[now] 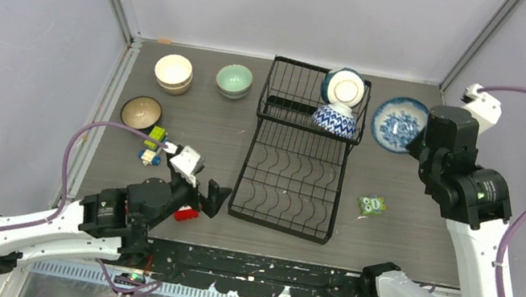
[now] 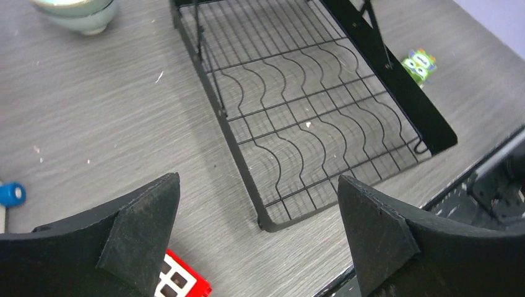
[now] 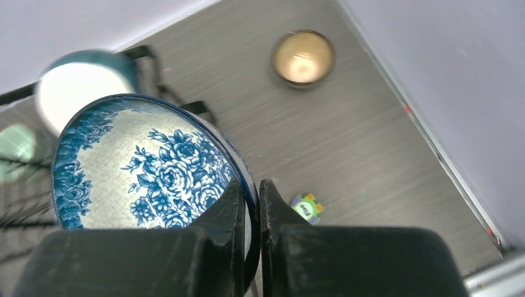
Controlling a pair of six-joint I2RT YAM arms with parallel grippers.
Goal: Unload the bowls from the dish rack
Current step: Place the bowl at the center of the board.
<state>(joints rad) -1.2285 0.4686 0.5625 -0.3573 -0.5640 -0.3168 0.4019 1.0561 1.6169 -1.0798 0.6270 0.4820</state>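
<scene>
Beside the dish rack [image 1: 292,172], raised right arm [image 1: 474,194] pinches a floral bowl [image 1: 399,123]

The black wire dish rack [image 1: 299,155] sits in the middle of the worktop [image 1: 201,133]. Its raised basket at the far end holds two bowls. One is a dark teal bowl [image 1: 344,89] lying on its side with its white underside showing. A blue-and-white bowl [image 1: 335,120] sits just in front of it. A blue flower bowl [image 1: 399,123] is tipped up just right of the rack, with its rim pinched tight in the right claw [image 3: 252,192]. Left of the rack stand stacked cream bowls [image 1: 173,72], a pale green bowl [image 1: 234,80] and a brown bowl [image 1: 141,112].
</scene>
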